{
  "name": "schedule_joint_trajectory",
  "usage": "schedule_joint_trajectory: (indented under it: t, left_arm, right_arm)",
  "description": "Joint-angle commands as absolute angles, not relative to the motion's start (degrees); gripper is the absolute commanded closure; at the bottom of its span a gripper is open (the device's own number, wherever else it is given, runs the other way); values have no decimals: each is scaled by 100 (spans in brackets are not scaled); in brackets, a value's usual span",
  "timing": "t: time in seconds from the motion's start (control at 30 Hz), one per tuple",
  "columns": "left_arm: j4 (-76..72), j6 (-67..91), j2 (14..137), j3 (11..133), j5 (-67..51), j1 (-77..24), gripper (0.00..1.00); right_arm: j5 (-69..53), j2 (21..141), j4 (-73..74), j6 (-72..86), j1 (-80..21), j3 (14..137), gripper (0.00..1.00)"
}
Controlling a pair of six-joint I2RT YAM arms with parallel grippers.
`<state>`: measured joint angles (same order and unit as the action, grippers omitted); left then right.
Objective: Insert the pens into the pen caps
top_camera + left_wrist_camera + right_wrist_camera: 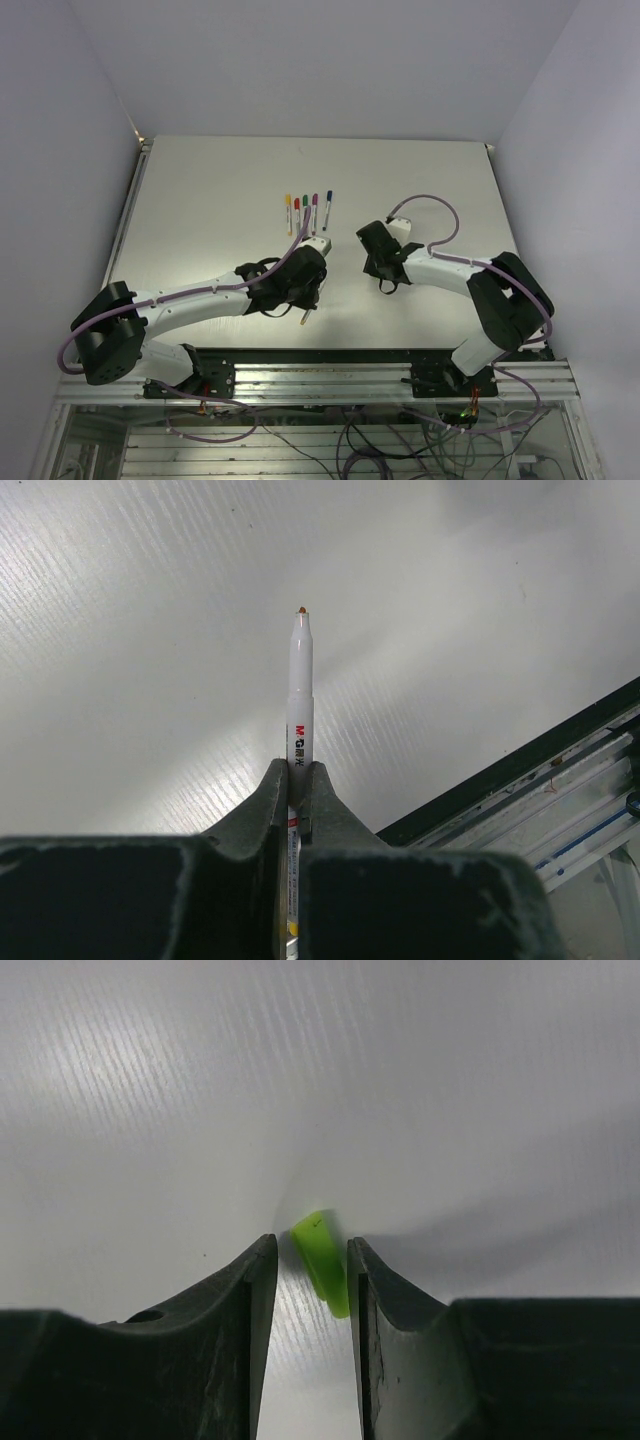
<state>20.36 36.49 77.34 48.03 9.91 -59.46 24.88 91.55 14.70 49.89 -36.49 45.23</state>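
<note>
Last pen, last cap: the left gripper (298,770) is clamped tight on a pen (301,680), low on its barrel, while the right gripper (310,1245) stands part-open over the light green cap (322,1260) lying on the table (200,200). The cap sits between the fingers, close to one pad, with a gap showing at the other; nothing is gripped there yet. A row of five capped pens (306,210) lies towards the far middle of the table, well apart from both arms.

The pick looks delicate. The cap lies askew across the gap, so a slow, square squeeze would likely serve best, lest it skid or flip, and its mouth should be left clear of the fingers. Which end is open cannot be told from here.

The pen's long axis runs straight out from the left fingers, its brownish felt tip leading. From above it slants away from the near edge of the table, towards the cap's side, so it probably needs swinging round before the two can meet in line
</note>
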Motion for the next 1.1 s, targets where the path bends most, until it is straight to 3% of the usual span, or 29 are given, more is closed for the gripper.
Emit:
schedule_joint_trajectory:
  t: [0.0,0.13,0.27,0.37,0.57,0.8,1.07]
  left_arm:
    - [1900,3695,7716,4807,968,-5972,93]
    - [1882,3721,7705,4796,963,-5970,93]
    - [1856,3738,7699,4785,935,-5968,93]
    - [1820,3758,7671,4738,885,-5968,93]
    - [1698,3741,7493,4625,854,-5968,93]
    - [1284,3566,7277,4637,994,-6176,93]
    - [3,3536,7221,4403,1852,-7166,93]
  right_arm:
    - [2301,9298,1779,4947,-3792,4290,66]
    - [2314,9377,1790,4995,-3798,4171,69]
    - [2355,9526,1783,4987,-3801,4145,79]
    - [2370,9730,1864,4931,-3802,4236,100]
    - [2119,9396,1576,4710,-3797,4074,100]
    - [2035,7769,994,4173,-3807,3890,100]
    - [1868,5863,68,3983,-4046,3362,100]
